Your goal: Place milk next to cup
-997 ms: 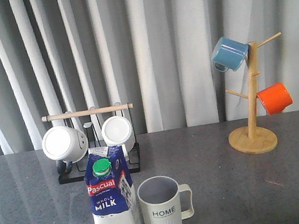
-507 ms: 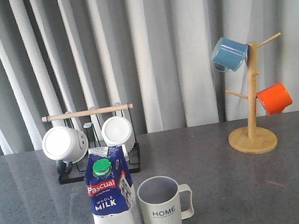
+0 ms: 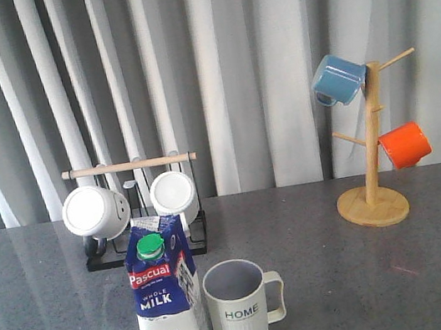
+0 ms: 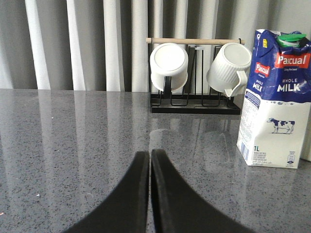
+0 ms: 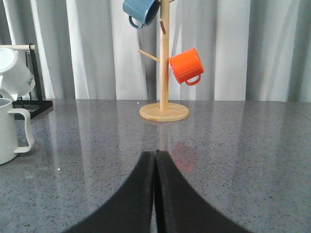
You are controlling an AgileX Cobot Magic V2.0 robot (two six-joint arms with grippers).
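The milk carton (image 3: 167,297), blue and white with a green cap and red "Pascual" label, stands upright at the table's front, directly left of the off-white ribbed "HOME" cup (image 3: 242,305), a small gap between them. The carton also shows in the left wrist view (image 4: 275,99), and the cup's edge and handle show in the right wrist view (image 5: 12,131). My left gripper (image 4: 149,154) is shut and empty, low over the table, apart from the carton. My right gripper (image 5: 155,154) is shut and empty, apart from the cup. Neither arm shows in the front view.
A black rack with a wooden bar (image 3: 130,165) holds two white mugs (image 3: 95,211) behind the carton. A wooden mug tree (image 3: 373,203) at the back right carries a blue mug (image 3: 338,78) and an orange mug (image 3: 404,144). Grey curtains hang behind the grey stone table (image 3: 61,327).
A dark part at the right edge of the front view, seen one second ago, has left the view. The carton and cup have not moved.
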